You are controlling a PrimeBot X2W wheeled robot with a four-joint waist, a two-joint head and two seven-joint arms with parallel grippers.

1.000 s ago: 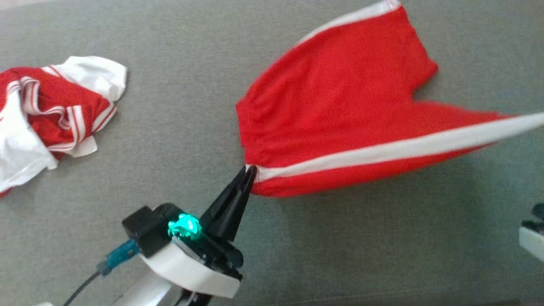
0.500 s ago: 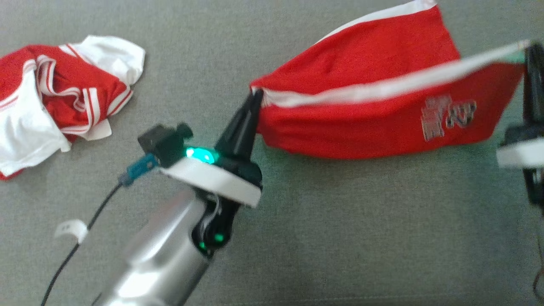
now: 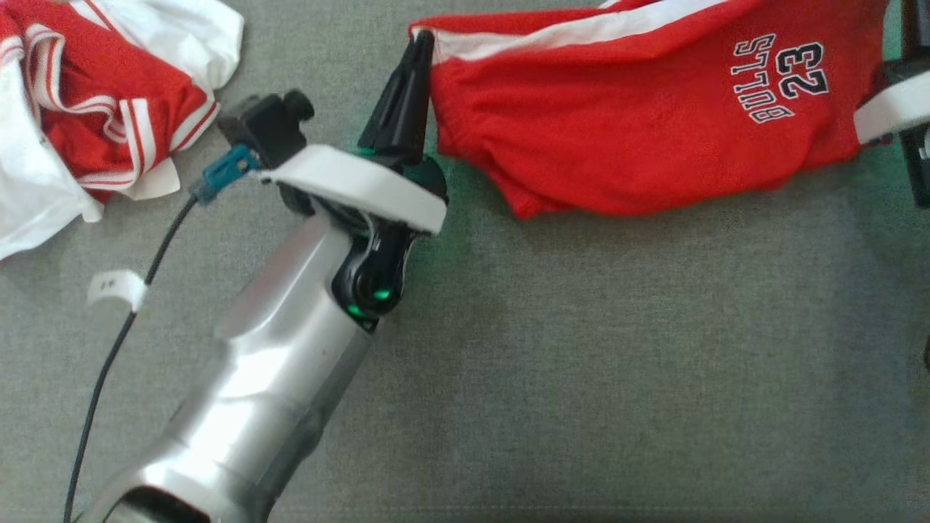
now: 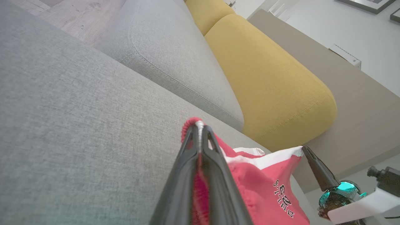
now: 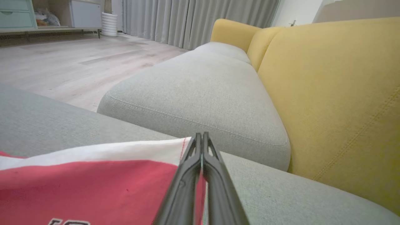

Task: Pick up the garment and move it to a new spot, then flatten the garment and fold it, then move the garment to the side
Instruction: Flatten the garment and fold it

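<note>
Red mesh garment (image 3: 617, 131), already partly off the sofa (image 3: 581, 363) a second ago, is now stretched between left end effector (image 3: 421, 36) and right end effector (image 5: 201, 135), both pinching its white band. Judged midway through being folded in half.

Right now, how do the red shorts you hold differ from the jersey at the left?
The red shorts are stretched between the left gripper and right gripper, each shut on a corner; the jersey lies crumpled, ungripped, on the grey cushion. The shorts show BULLS 23 lettering; the jersey shows no print. The shorts have one plain white band; the jersey has white sleeves and striped trim. Both are red and white.
</note>
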